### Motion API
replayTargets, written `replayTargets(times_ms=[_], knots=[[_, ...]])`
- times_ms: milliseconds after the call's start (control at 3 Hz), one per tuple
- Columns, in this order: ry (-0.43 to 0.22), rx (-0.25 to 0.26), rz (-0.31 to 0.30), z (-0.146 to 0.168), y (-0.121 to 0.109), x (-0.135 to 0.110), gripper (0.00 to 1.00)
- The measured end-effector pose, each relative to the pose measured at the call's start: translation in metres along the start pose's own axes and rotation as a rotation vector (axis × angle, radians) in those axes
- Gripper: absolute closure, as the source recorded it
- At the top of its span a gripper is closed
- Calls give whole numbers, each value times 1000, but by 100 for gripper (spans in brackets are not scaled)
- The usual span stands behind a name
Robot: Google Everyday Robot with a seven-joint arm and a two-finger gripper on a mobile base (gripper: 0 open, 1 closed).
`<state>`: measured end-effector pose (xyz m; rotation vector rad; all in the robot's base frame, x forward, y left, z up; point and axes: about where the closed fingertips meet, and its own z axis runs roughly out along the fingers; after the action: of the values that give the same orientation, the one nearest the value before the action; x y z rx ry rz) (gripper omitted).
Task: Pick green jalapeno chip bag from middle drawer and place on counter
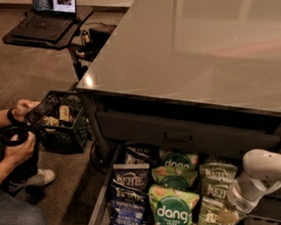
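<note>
The middle drawer (pixel 97 217) stands open below the grey counter (pixel 198 44), full of chip bags. Green jalapeno chip bags (pixel 215 186) lie in its right column, one behind another. My gripper (pixel 227 217) hangs from the white arm (pixel 265 172) at the lower right. It is down in the drawer's right front corner, on or just over the nearest green bag (pixel 206 221). The contact is hidden by the wrist.
Green Dang bags (pixel 172 212) fill the drawer's middle column, dark blue Kettle bags (pixel 127 198) the left. A seated person (pixel 13 161) holds a phone at the left, beside a black crate (pixel 64 124). A laptop stand (pixel 47 24) is behind.
</note>
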<state>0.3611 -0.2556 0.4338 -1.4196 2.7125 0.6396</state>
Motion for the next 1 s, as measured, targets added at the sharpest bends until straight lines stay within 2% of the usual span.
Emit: replayTargets(times_ms=[333,667,1000], knots=[[0,0,0,0,0,0,87],[-10,-27,9,-10,-10,-13,100],[-33,-16,54,-38,-17,-27,100]])
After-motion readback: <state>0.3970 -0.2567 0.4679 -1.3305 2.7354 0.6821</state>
